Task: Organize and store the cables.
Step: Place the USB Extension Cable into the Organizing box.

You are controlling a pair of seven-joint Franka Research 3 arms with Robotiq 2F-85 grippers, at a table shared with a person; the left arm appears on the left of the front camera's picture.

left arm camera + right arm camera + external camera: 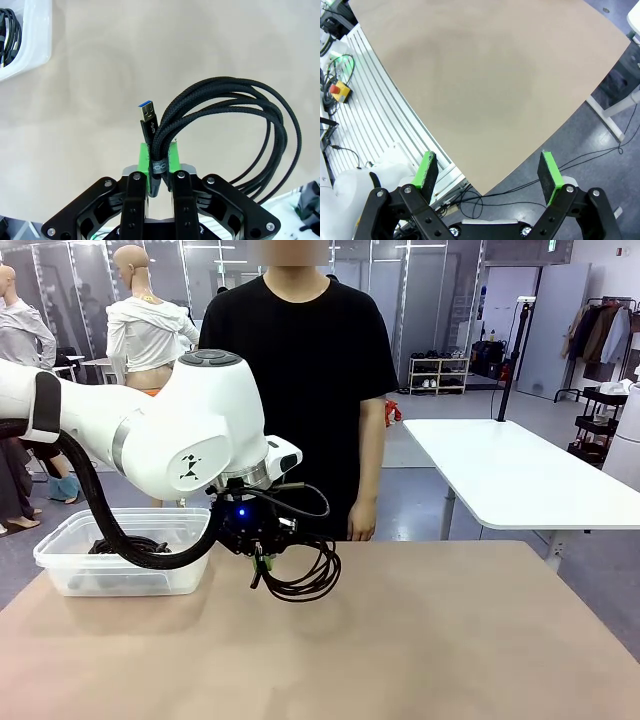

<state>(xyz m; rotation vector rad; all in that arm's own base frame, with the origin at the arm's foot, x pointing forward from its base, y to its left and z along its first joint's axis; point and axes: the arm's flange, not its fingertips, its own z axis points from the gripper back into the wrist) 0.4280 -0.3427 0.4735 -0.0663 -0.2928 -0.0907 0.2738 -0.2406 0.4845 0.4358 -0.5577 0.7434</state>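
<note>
Green pads (174, 159) of the left claw (159, 165) are pinching a black cable (235, 125), lifting it over the table (420, 640) to the right of the clear bin. Next, it needs carrying left over the clear bin (60, 565), then dropping. Right claw (490, 172) is hanging wide apart, grasping nothing.

Coiled black cable (235, 125): braided fabric sheath, matt, visibly woven texture; plug (148, 120) has a bright metal shell with a blue plastic insert. Left gripper (160, 160): black links, semi-gloss, with shiny metal screw heads; green pads (174, 159) look rubbery, matt. Right gripper (489, 171): same black finish, green pads (550, 174) matt with scuffed edges. Rectangular clear bin (70, 570): translucent plastic, smooth, slightly glossy. Tan table top (450, 640): smooth, matt, no grain. White arm shell (200, 430): glossy moulded plastic. Person's black T-shirt (300, 370): matt cloth.
</note>
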